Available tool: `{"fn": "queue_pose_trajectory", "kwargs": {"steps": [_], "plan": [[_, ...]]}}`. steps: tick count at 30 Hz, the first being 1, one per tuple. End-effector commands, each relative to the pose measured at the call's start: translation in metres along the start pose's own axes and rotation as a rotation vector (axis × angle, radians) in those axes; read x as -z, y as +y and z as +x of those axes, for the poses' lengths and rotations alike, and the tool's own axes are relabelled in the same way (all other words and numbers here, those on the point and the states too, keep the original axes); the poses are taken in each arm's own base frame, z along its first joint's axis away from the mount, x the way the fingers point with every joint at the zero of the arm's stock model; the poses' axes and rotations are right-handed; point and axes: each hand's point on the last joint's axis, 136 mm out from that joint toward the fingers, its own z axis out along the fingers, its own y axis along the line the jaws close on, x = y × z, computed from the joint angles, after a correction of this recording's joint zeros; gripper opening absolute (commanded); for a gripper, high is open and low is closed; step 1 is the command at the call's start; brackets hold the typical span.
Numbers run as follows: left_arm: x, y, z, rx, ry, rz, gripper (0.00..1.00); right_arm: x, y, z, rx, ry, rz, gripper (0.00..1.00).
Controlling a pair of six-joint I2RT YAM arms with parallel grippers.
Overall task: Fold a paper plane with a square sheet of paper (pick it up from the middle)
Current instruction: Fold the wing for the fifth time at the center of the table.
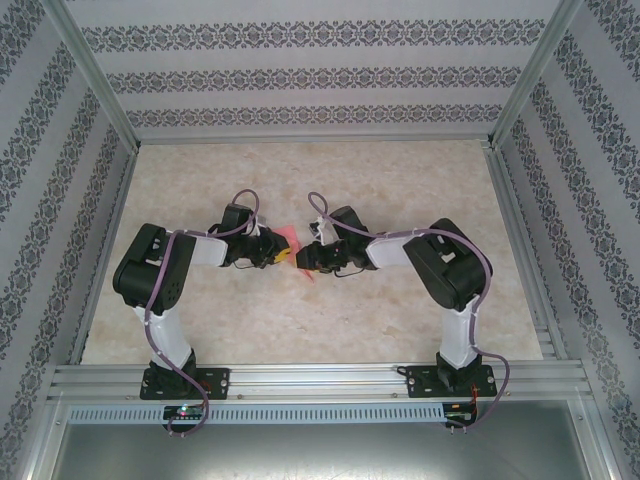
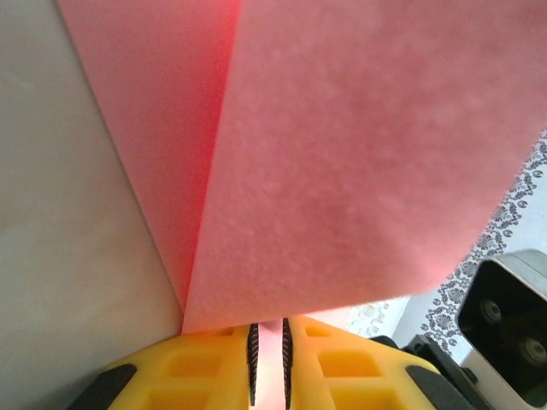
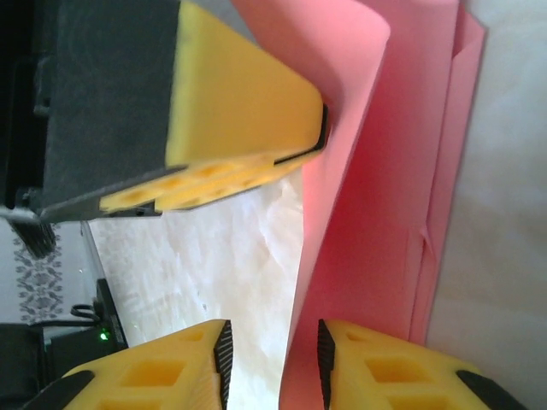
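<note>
So the salmon-pink sheet of thin paper [image 1: 288, 236] is resting on the pale marbled worktop [image 1: 400, 330], held by just the left arm. It's got at least one long crease in it already. From the left wrist you can see one flap doubled over another [image 2: 342, 154]. From the right wrist it looks like several layers stacked together and bowing outward [image 3: 376, 171].

The left gripper [image 2: 267, 342] has its yellow fingers pinched down to a sliver, with the paper's edge clamped between them. You can see the same pinch from the other side too [image 3: 323, 128]. The right gripper [image 3: 272, 350] has its fingers parted a fair way. The near edge of the sheet sits in that gap, close by one finger, but nothing's pinched as far as I can tell.

Handling-wise, my guess is it weighs basically nothing, it's floppy, and the folds will want to spring open. It probably won't slip much against those ribbed pads, but it'll crumple or tear easily if the two arms pull against each other. I'd take hold along the crease near the middle, where the layers are doubled and stiffest, rather than on a loose single-layer corner. I'd also close flat on it so the fold doesn't skew.
</note>
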Motion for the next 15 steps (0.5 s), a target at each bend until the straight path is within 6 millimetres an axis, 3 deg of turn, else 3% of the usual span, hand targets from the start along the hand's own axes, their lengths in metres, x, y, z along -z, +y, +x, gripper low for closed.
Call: {"fn": "queue_pose_trajectory", "kwargs": {"steps": [1,6,15], "plan": [[-0.009,0.015,0.001,0.004,0.004,-0.06,0.19,0.013,0.0,0.0,0.108,0.005,0.099,0.36],[-0.01,0.018,0.001,0.007,0.006,-0.068,0.19,0.009,-0.004,0.01,0.207,0.047,0.215,0.37],[-0.01,0.019,0.001,0.012,0.009,-0.076,0.19,0.002,-0.005,0.01,0.341,0.061,0.347,0.35]]}}
